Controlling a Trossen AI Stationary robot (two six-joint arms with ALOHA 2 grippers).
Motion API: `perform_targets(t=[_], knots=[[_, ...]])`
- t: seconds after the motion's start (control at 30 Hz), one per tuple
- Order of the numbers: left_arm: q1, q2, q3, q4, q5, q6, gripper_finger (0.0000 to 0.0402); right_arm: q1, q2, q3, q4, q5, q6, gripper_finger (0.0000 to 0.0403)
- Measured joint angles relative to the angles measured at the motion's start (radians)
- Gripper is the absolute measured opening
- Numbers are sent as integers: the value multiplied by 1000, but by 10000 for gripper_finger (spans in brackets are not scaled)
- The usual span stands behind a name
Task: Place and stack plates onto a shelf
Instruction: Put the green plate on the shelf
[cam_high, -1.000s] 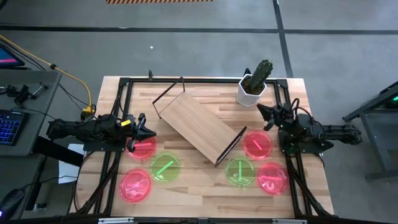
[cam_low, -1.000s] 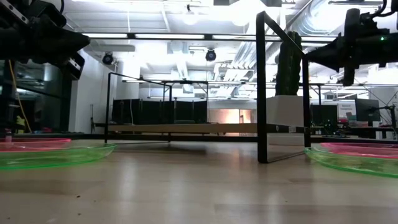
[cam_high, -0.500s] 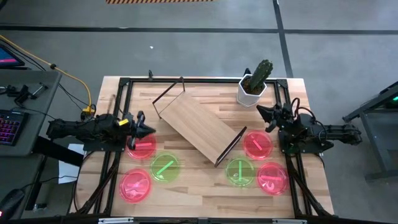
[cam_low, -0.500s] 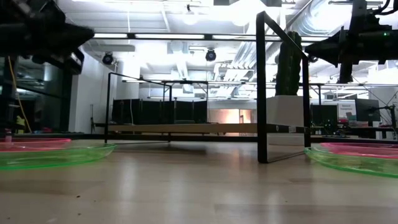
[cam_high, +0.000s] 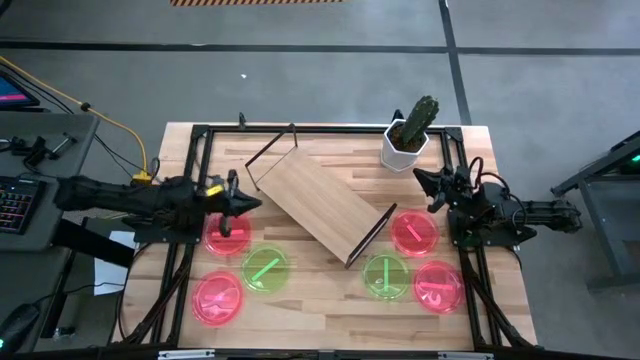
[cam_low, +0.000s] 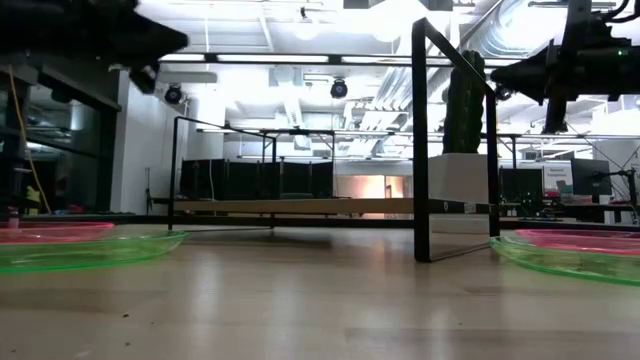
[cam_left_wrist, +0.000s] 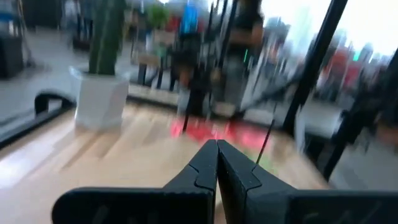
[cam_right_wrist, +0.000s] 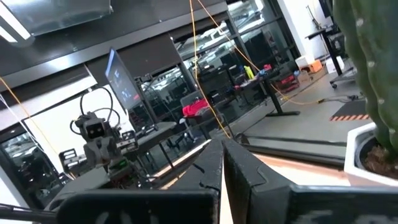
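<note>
Six plates lie flat on the tabletop. On the left are a pink one (cam_high: 228, 236), a green one (cam_high: 266, 269) and a pink one (cam_high: 218, 298). On the right are a pink one (cam_high: 414, 232), a green one (cam_high: 385, 277) and a pink one (cam_high: 437, 286). The shelf (cam_high: 320, 205), a wooden board on a dark wire frame, stands slantwise between the two groups, with nothing on it. My left gripper (cam_high: 258, 203) is shut and empty, in the air beside the shelf's left end, above the far edge of the nearest pink plate. My right gripper (cam_high: 420, 178) is shut and empty, above the table beyond the right pink plate.
A cactus in a white pot (cam_high: 407, 136) stands at the far right corner, close to my right gripper. A dark metal frame (cam_high: 200, 135) runs around the table's edges. The shelf's upright wire post (cam_low: 420, 140) rises well above its board (cam_low: 300, 206).
My left gripper has gone toward the table's right edge and a little up, from over the left pink plate toward the shelf's left end, staying shut. The plates and the shelf have kept still.
</note>
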Motion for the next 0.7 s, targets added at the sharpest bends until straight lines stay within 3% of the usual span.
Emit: perform_targets(t=[0.17,0.3,0.47,0.7], knots=[[-2,219,237,-325,4,40,1,0,0,0,49,5,-64,0],[-14,333,326,-549,15,-1,2,0,0,0,67,7,-82,0],[-44,444,327,-662,52,-105,35,0,0,0,57,6,-96,0],[-101,583,327,-646,68,-72,118,0,0,0,48,6,-86,0]])
